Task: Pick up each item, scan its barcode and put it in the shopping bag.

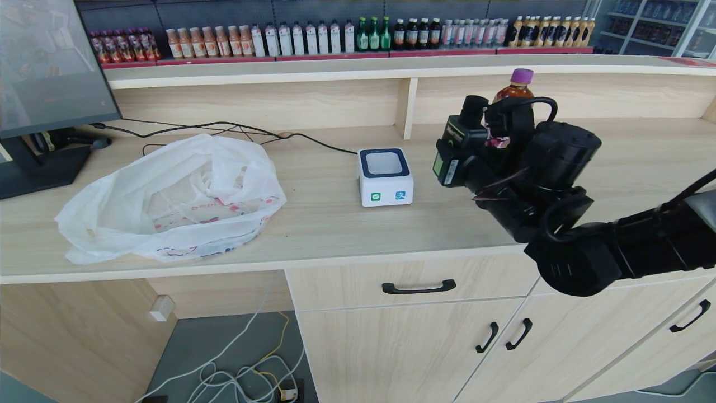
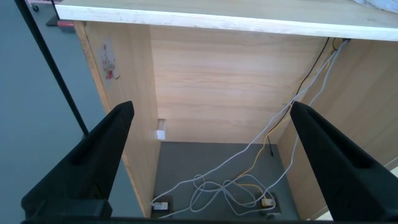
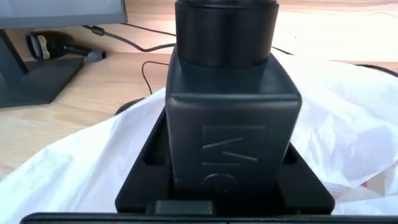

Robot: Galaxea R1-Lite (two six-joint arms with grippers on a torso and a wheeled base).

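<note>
– Counter [image 1: 335, 224] first: what sits on it?
– Biggest is the monitor [image 1: 50, 61] at its left end, on a black stand. Near it the white shopping bag [image 1: 168, 196] lies slumped with its mouth open, and black cords [image 1: 224, 126] trail behind it.
– And the right arm [image 1: 615, 246]?
– It hangs over the counter's right part, well apart from the bag. Its bulk covers the fingers of the right gripper [image 1: 499, 126] in the head view. In the right wrist view a black bottle with a black cap is held between them, with the bag behind it.
– Another item?
– A brown bottle [image 1: 520, 84] with a purple cap shows upright just behind that gripper; its lower half is hidden.
– Scanner?
– The small white scanner [image 1: 385, 176] sits between bag and arm, touching neither.
– And the left gripper [image 2: 211, 109]?
– Below the counter's edge, fingers spread wide with nothing between them, and white cables [image 2: 236, 186] on the floor beyond.
</note>
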